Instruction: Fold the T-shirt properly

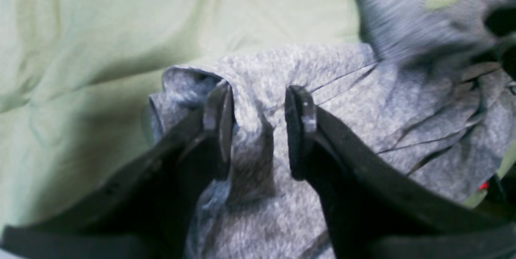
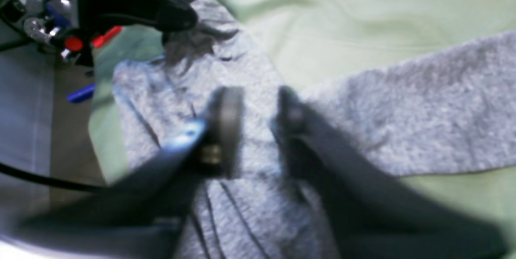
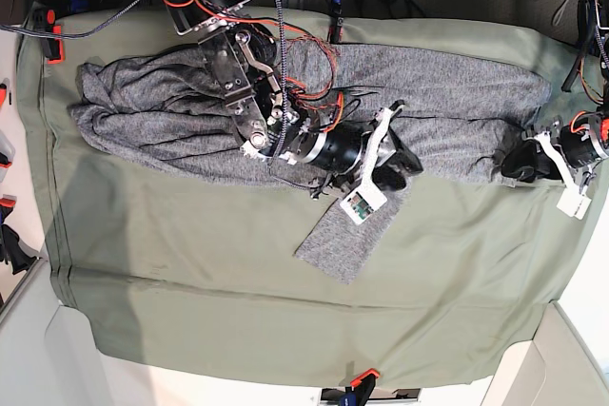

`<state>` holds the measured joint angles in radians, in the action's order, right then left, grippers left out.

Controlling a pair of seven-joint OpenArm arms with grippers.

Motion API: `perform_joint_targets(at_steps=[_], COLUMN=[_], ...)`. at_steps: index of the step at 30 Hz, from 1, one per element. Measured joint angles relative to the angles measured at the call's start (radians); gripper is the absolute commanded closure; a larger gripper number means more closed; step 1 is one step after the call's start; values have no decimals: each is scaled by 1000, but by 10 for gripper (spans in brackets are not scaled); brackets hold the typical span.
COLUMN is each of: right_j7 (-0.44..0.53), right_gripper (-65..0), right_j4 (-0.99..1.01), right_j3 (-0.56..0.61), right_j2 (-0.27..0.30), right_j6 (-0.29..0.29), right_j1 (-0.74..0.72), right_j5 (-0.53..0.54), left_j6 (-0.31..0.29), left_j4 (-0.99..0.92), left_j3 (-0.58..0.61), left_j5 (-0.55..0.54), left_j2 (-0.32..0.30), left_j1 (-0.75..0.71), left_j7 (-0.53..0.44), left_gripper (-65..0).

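The heather-grey T-shirt [image 3: 447, 83] lies stretched across the far part of the olive-green cloth sheet [image 3: 238, 282], and one sleeve end [image 3: 347, 240] points toward the front. My left gripper [image 1: 258, 120] stands at the shirt's right end [image 3: 523, 164], its jaws apart, with a raised ridge of grey fabric [image 1: 252, 158] between them. My right gripper [image 2: 260, 118] is blurred, its jaws apart, low over the shirt's middle [image 3: 395, 164]. The sleeve [image 2: 443, 110] runs off toward the front. The left gripper also shows in the right wrist view [image 2: 161, 13].
The green sheet is clamped to the table at its edges [image 3: 362, 379]. Cables and clamps [image 3: 57, 35] line the far and left edges. A blue pen-like object [image 2: 80, 94] lies beyond the sheet's edge. The green sheet [image 1: 100, 29] shows bare in front of the left gripper.
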<state>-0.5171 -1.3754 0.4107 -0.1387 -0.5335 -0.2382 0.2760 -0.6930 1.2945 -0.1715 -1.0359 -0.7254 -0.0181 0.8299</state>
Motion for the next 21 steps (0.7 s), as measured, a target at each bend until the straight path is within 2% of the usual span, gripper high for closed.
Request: perform_joint_targets(at_steps=[1, 4, 6, 9, 13, 17, 21], right_j7=[-23, -93, -125, -125, -211, -224, -226], right_gripper=[-413, -420, -420, -420, -419, -419, -419], right_j4=[-9, -64, -117, -219, -352, -455, -512], right_j3=[-10, -56, -105, -206, -329, -444, -564], right_j2=[0, 0, -1, -3, 9, 69, 133], right_j6=[2, 2, 2, 3, 5, 2, 5], right_j1=[0, 8, 13, 34, 82, 159, 243], right_j5=[0, 4, 5, 6, 56, 125, 155], left_j6=[0, 0, 0, 0, 0, 0, 3], left_j4=[0, 34, 68, 116, 132, 130, 129], left_j3=[0, 0, 0, 0, 0, 25, 183], left_j5=[-1, 31, 56, 75, 90, 152, 310], left_j2=[0, 1, 6, 8, 15, 78, 157], left_j1=[2, 9, 27, 58, 93, 139, 198], left_j7=[-5, -23, -38, -78, -117, -129, -210], left_gripper=[-244, -244, -282, -376, -379, -379, -379])
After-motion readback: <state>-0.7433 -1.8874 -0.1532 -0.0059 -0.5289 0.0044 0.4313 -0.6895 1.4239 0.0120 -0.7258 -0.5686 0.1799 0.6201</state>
